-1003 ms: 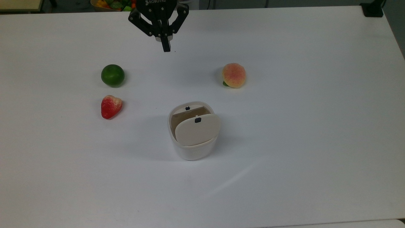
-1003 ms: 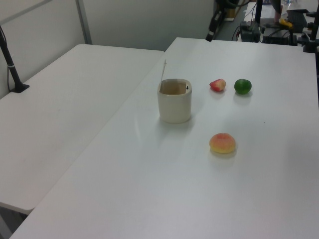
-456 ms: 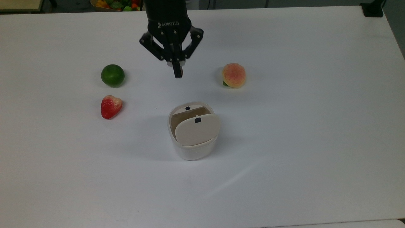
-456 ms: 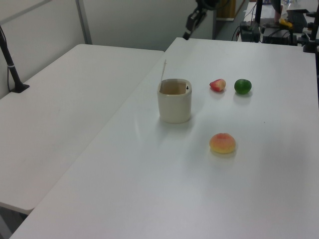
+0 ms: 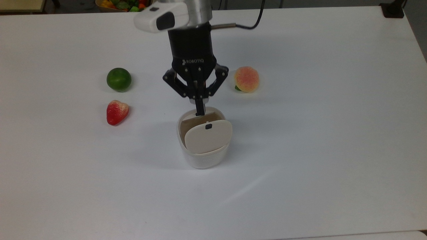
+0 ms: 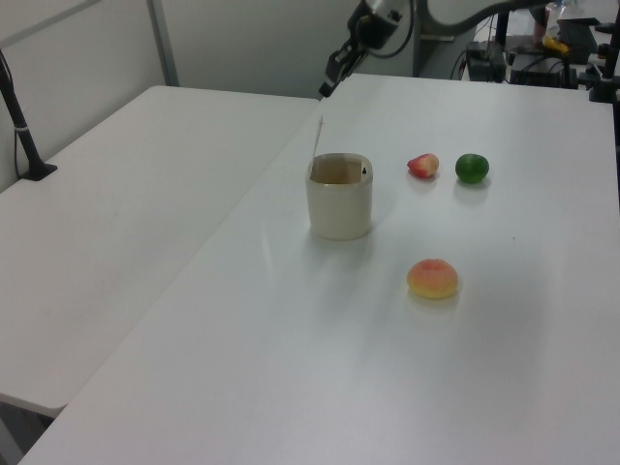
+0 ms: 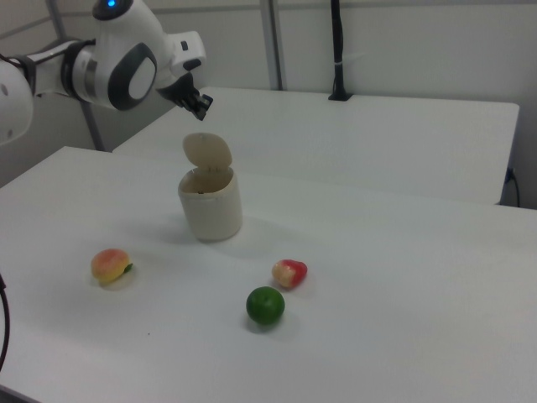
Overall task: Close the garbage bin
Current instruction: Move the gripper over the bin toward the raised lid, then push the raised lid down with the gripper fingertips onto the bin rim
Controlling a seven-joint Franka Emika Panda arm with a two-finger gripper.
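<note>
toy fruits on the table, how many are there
3. In the top view, the lime and the strawberry lie to the top view's left of the garbage bin, and the peach lies to its upper right. The bin's inside is partly hidden.

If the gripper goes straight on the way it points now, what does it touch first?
Probably the table. The shut gripper points down above the bin's far rim, behind the raised lid, but it would likely pass over the lid and meet the table. Depth is unclear.
</note>
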